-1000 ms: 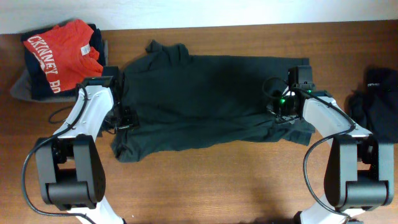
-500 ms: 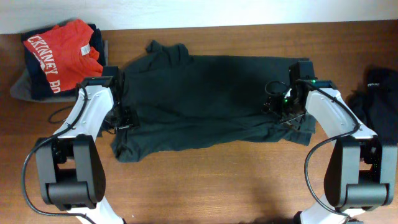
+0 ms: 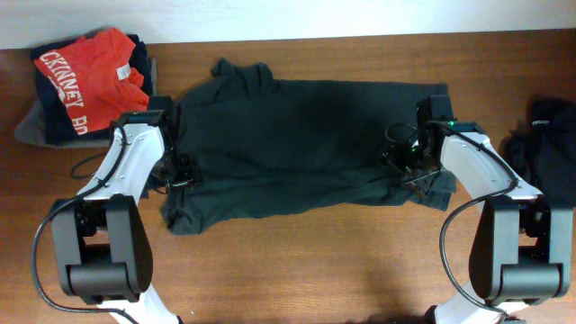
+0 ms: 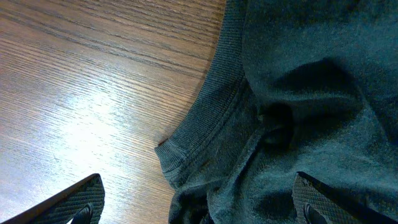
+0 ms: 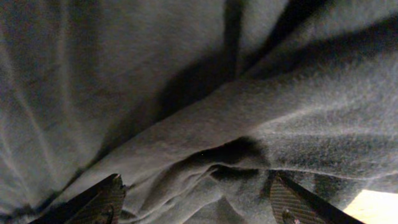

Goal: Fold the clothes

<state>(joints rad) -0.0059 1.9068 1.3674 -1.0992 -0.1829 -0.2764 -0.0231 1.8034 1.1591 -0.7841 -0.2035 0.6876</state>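
Note:
A dark grey-green T-shirt, one of the clothes, lies spread and creased across the middle of the table. My left gripper hovers at its left edge. In the left wrist view this left gripper is open, straddling the ribbed hem where cloth meets wood. My right gripper is over the shirt's right part. Seen from the right wrist, the right gripper stands open above a raised fold, gripping nothing.
A red shirt with white lettering tops a pile of dark garments at the back left. A crumpled black garment lies at the right edge. Bare wooden table runs along the front.
My right gripper has opened and let go of the shirt's right part, shifting slightly toward the front. The left arm has stayed put.

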